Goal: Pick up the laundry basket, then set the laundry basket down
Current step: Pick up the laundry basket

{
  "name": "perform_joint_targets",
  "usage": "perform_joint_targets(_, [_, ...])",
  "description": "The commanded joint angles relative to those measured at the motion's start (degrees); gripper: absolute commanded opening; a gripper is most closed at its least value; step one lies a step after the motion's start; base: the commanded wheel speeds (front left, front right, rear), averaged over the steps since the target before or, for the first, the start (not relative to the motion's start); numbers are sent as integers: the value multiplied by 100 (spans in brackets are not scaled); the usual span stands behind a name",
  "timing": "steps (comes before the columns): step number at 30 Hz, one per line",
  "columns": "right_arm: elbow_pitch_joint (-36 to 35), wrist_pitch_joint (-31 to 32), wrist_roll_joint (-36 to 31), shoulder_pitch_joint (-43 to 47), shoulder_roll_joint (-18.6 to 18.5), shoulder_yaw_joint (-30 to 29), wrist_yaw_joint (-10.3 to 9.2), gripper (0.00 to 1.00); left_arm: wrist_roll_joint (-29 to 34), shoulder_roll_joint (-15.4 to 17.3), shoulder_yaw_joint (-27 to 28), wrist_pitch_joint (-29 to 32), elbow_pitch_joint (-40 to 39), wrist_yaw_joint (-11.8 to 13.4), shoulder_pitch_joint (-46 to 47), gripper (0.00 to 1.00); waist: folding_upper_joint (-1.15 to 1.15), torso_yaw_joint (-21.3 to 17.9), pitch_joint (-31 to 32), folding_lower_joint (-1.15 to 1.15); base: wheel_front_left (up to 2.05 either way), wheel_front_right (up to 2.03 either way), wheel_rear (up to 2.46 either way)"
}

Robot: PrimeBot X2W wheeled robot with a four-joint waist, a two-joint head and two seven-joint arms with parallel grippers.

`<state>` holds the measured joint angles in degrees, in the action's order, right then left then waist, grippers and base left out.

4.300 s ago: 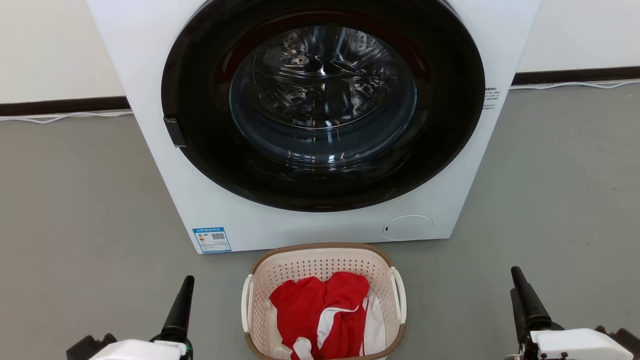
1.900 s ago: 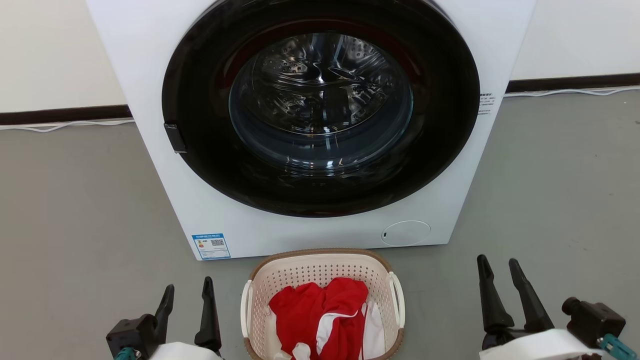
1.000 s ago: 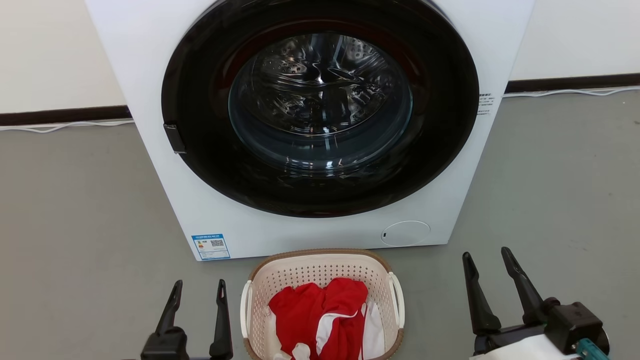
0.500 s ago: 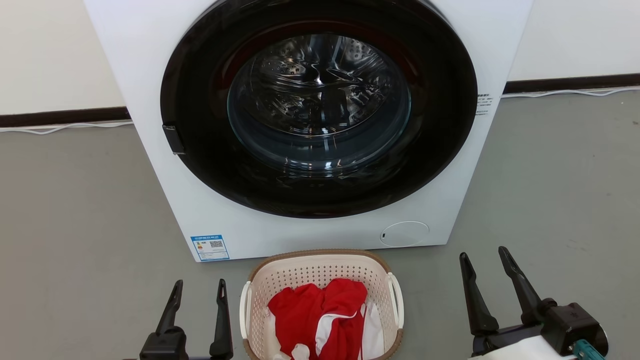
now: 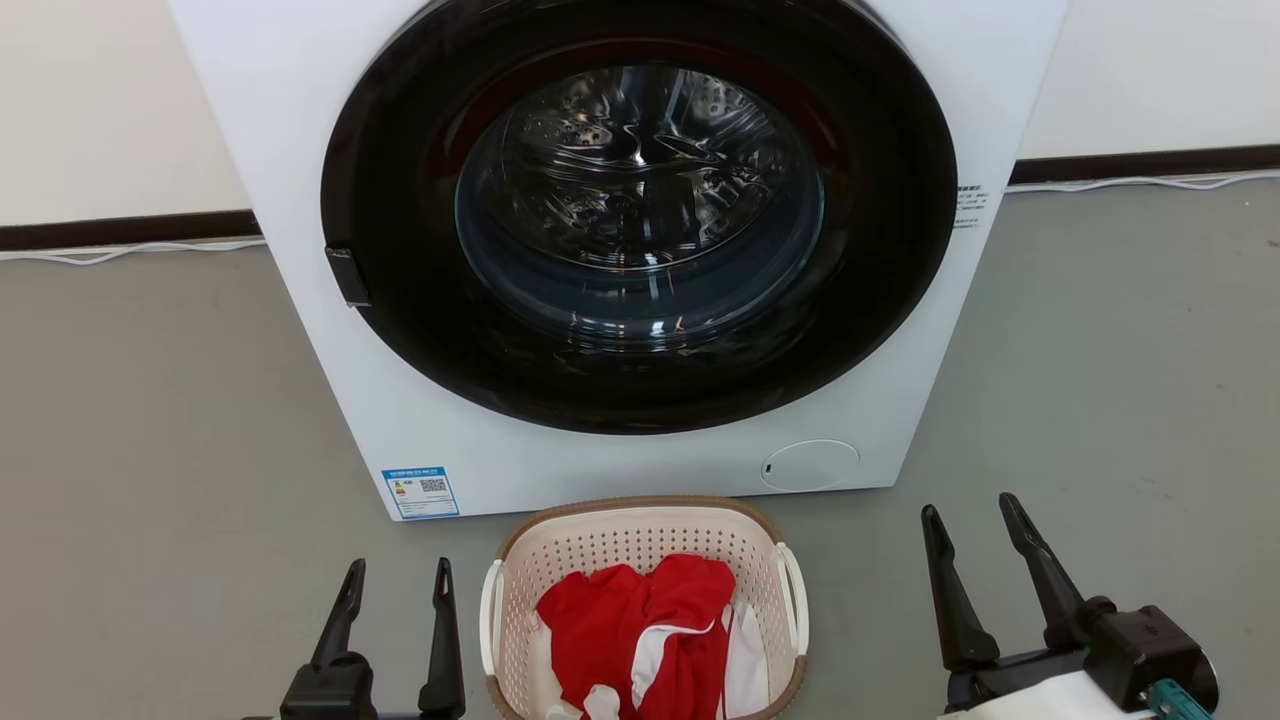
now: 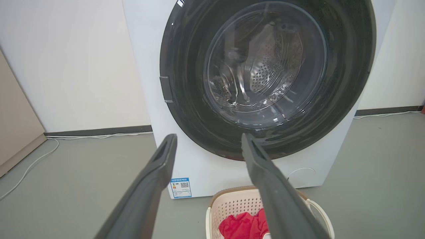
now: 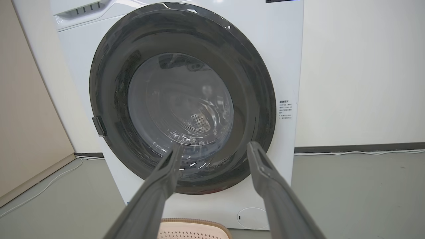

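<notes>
The cream perforated laundry basket with its brown rim sits on the grey floor at the bottom centre of the head view, red and white clothes inside, white handles on both sides. My left gripper stands open just left of the basket's left handle, apart from it. Further off to the basket's right, my right gripper is open with empty floor between its fingers. The left wrist view has the basket low beside my open left gripper. Its far rim peeks in under my open right gripper.
A white front-loading washer with a shut dark round door stands directly behind the basket. Grey floor lies on both sides. A white cable runs along the dark skirting. A beige cabinet side stands at the far left.
Over the last seconds both grippers turned and opened, the left one coming in close to the basket's left handle. In the last half second nothing has visibly moved.
</notes>
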<state>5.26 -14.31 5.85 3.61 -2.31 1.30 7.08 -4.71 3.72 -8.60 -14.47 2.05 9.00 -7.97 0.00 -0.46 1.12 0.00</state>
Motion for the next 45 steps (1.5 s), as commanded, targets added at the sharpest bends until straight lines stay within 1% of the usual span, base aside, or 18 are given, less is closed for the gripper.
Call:
perform_joint_targets(1, [-133, -69, 14, -67, -56, 113, 41, 100, 75, -27, 185, -52, -134, -27, 133, 100, 0, 1, -7, 0, 0, 0, 0])
perform_joint_targets(8, [-118, -69, 11, -80, -56, 105, 41, 100, 94, -43, 211, -52, -122, -39, 144, 100, 0, 8, -78, 0, 0, 0, 0])
perform_joint_targets(13, [-36, -69, 46, -168, -56, 94, 41, 100, 67, -51, 203, -52, -75, -110, 242, 100, 0, 25, -207, 0, 0, 0, 0])
perform_joint_targets(19, [146, -69, 36, -547, -56, 69, 41, 100, -6, -62, 247, -52, 95, -205, 604, 100, 0, 41, -613, 0, 0, 0, 0])
perform_joint_targets(25, [441, -69, 40, -1072, -56, 45, 41, 100, -84, -73, 281, -52, 381, -283, 1124, 100, 0, 67, -1198, 0, 0, 0, 0])
perform_joint_targets(33, [892, -69, -9, -1965, -56, -47, 41, 100, -205, -81, 270, -52, 942, -376, 2123, 100, 0, 140, -2229, 0, 0, 0, 0])
perform_joint_targets(34, [1021, -69, -25, -2214, -56, -71, 41, 100, -258, -82, 245, -52, 1105, -386, 2387, 100, 0, 147, -2494, 0, 0, 0, 0])
perform_joint_targets(37, [1252, -69, -71, -2575, -56, -105, 41, 100, -351, -83, 205, -52, 1368, -407, 2758, 100, 0, 156, -2861, 0, 0, 0, 0])
perform_joint_targets(45, [1897, -69, -90, -3246, -56, -213, 41, 100, -581, -83, 112, -52, 2234, -439, 3522, 100, 0, 237, -3581, 0, 0, 0, 0])
